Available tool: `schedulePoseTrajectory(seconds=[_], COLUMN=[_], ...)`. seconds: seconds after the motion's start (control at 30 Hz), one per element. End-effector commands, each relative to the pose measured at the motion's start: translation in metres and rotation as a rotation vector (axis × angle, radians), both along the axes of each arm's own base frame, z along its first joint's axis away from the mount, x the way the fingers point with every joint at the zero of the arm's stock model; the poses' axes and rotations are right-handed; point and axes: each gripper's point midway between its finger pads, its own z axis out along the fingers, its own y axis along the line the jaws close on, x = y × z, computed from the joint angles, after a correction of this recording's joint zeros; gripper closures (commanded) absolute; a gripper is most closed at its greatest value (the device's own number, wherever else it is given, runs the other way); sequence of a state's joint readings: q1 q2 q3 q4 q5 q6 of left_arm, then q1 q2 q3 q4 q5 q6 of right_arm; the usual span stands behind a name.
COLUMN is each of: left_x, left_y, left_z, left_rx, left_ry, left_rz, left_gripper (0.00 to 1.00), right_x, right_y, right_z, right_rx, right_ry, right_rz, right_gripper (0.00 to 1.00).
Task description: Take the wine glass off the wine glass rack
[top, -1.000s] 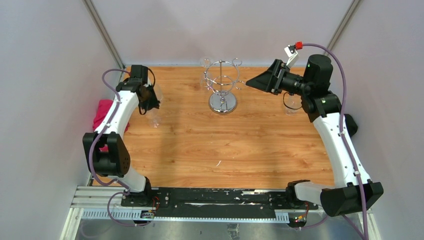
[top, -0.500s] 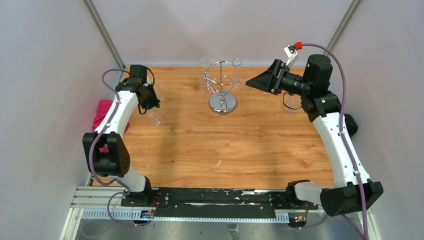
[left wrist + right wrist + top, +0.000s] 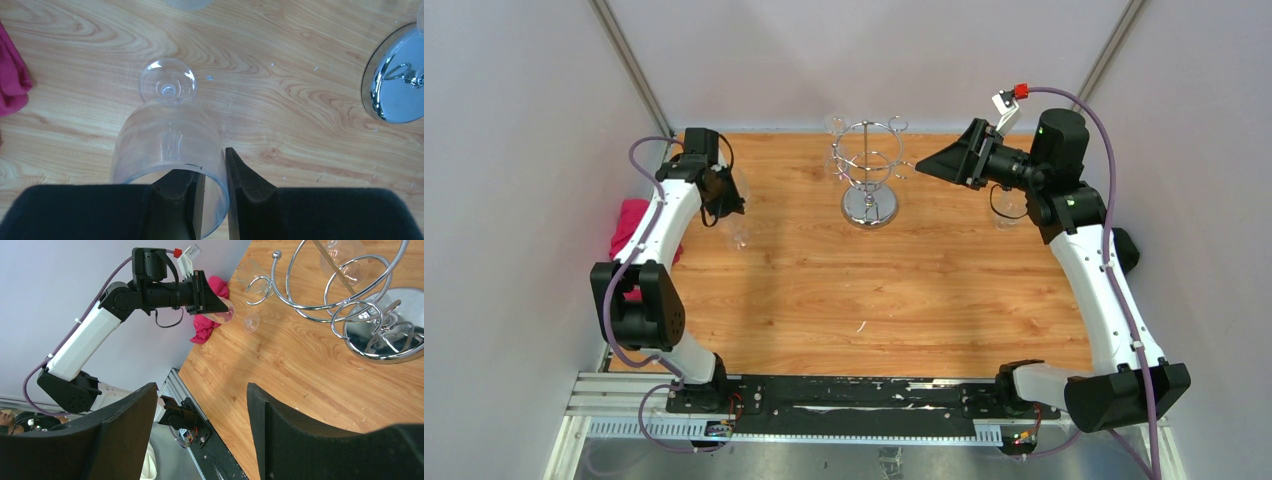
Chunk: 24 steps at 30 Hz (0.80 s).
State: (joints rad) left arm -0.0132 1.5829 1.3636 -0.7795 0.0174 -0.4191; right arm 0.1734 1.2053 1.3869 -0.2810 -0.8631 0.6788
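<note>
Bright, even, diffuse light in all three views; no hard shadows. Top view: sharp overall, faint soft shading on orange-brown wood-grain tabletop (image 3: 844, 290) along left side. Left wrist view: grain crisp; small white highlights on clear stemmed wine glass (image 3: 167, 135); bluish-white glare on mirrored base of shiny chrome wire rack (image 3: 395, 80); left gripper's black padded fingers (image 3: 175, 205) soft at bottom edge. Right wrist view: chrome loops glint; right gripper's black padded fingers (image 3: 125, 440) blurred in foreground.
</note>
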Motion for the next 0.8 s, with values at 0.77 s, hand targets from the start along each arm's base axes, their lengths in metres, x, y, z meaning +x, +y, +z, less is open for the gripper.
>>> schedulePoseTrajectory(seconds=[0.77], left_x=[-0.005], left_y=[0.010], left_z=[0.014], left_rx=[0.045], left_ry=[0.029], left_rz=[0.005], left_gripper=[0.48], right_x=[0.004], right_y=[-0.004], right_z=[0.002], right_rx=[0.001], right_ry=[-0.016], right_rz=[-0.009], right_gripper=[0.29])
